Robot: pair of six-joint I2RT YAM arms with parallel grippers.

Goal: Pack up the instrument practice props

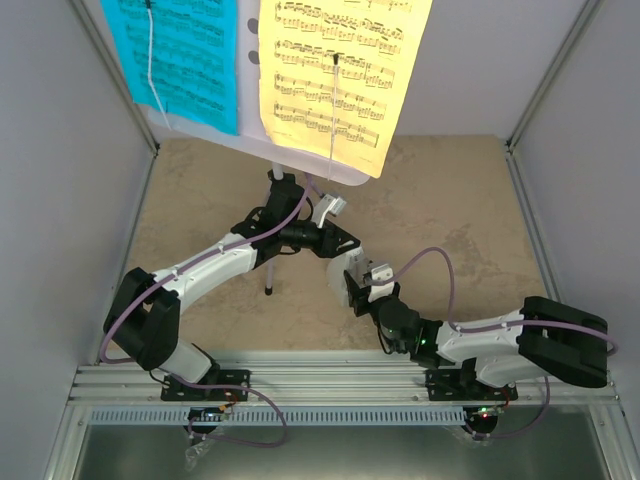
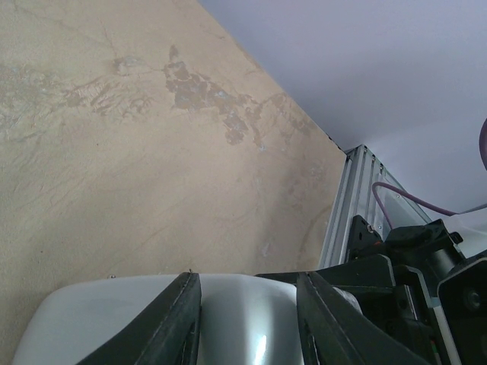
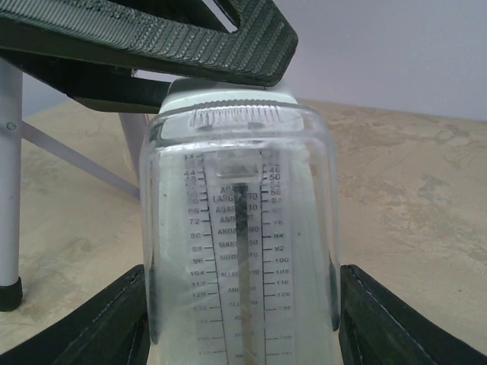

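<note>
The small grey pyramid metronome (image 1: 349,263) is held up off the table between my two grippers. In the right wrist view its clear front and tempo scale (image 3: 240,236) fill the middle. My right gripper (image 3: 242,270) has a finger pressed against each side of it, low down. My left gripper (image 1: 338,245) comes from the left and is shut on the metronome's top; its grey back (image 2: 247,319) shows between the left fingers. The white music stand (image 1: 300,158) stands behind on its thin tripod and holds the cyan sheet (image 1: 185,50) and the yellow sheet (image 1: 335,70).
A tripod leg with a black foot (image 1: 268,291) stands just left of the grippers and shows in the right wrist view (image 3: 9,293). Grey walls close in the left, right and back of the beige table (image 1: 450,210). An aluminium rail (image 1: 340,385) runs along the near edge.
</note>
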